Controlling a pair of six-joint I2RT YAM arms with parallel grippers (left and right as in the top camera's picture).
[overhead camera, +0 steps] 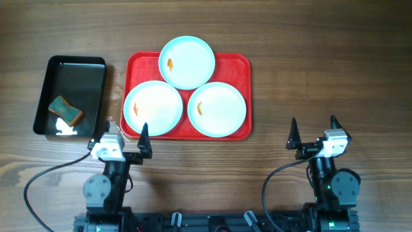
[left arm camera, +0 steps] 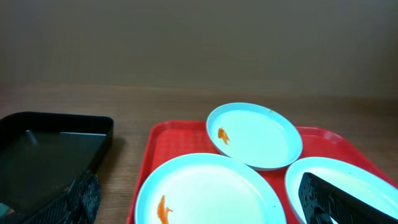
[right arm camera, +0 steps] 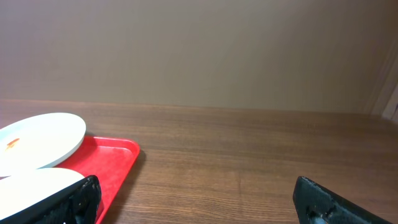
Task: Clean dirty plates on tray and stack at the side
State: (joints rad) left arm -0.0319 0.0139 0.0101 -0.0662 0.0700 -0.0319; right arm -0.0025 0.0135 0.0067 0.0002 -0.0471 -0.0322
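The red tray (overhead camera: 239, 67) sits mid-table (overhead camera: 322, 51) and carries the rear plate (overhead camera: 187, 62), whose near edge overlaps the rims of the front-left plate (overhead camera: 152, 107) and the front-right plate (overhead camera: 217, 109). All 3 are pale blue, each with a small orange smear. Just left of it lies a black tray (overhead camera: 74, 71) holding a sponge (overhead camera: 65, 111). The left gripper (overhead camera: 122, 136) hovers at the red tray's near-left corner, jaws spread wide and empty. The right gripper (overhead camera: 313, 125) hangs over the table, well right of the tray, equally wide apart with nothing between its fingers.
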